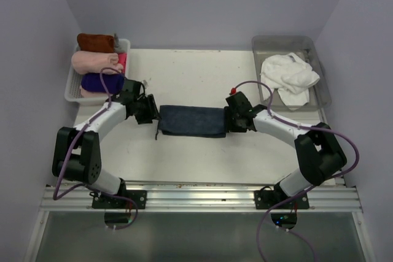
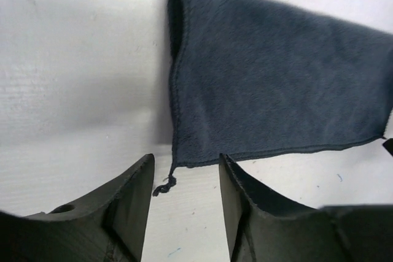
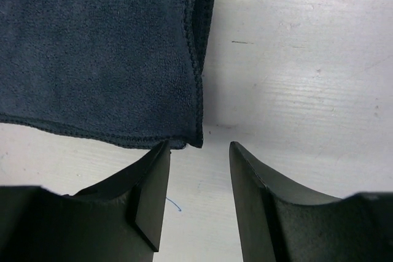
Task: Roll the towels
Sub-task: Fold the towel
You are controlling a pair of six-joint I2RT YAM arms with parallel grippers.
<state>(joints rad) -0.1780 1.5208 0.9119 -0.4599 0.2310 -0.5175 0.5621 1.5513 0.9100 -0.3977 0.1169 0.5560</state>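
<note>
**Top external view.** A white basket [image 1: 70,85] sits at the upper left of the frame. It holds a rust-brown towel [image 1: 95,42] at its far end, then a pale pink roll [image 1: 92,61] and a purple roll [image 1: 97,81] nearer the arms. A clear bin [image 1: 323,85] at the upper right holds a crumpled white towel [image 1: 290,77], part of it draped toward the bin's lower edge. The slate-blue towel [image 1: 191,120] lies folded flat as a long band at the centre of the table [image 1: 184,72]. The 2 arms mirror each other, elbows out toward the frame's sides and forearms angled inward. The left gripper [image 1: 152,113] is at the band's left end and the right gripper [image 1: 229,118] at its right end. Bare tabletop lies above and below the band.

**Left wrist view.** The left gripper [image 2: 184,170] has its jaws parted with nothing between them but table. The slate-blue towel [image 2: 276,90] fills the upper right, its corner just above the gap, and a loose thread [image 2: 164,185] dangles into it. The left half of the frame is bare table [image 2: 73,78].

**Right wrist view.** The right gripper [image 3: 199,151] is likewise spread and holds nothing. The slate-blue towel [image 3: 98,47] fills the upper left, its layered edge running down to a corner just above the left-hand finger. Bare table [image 3: 307,78] takes up the right side.
</note>
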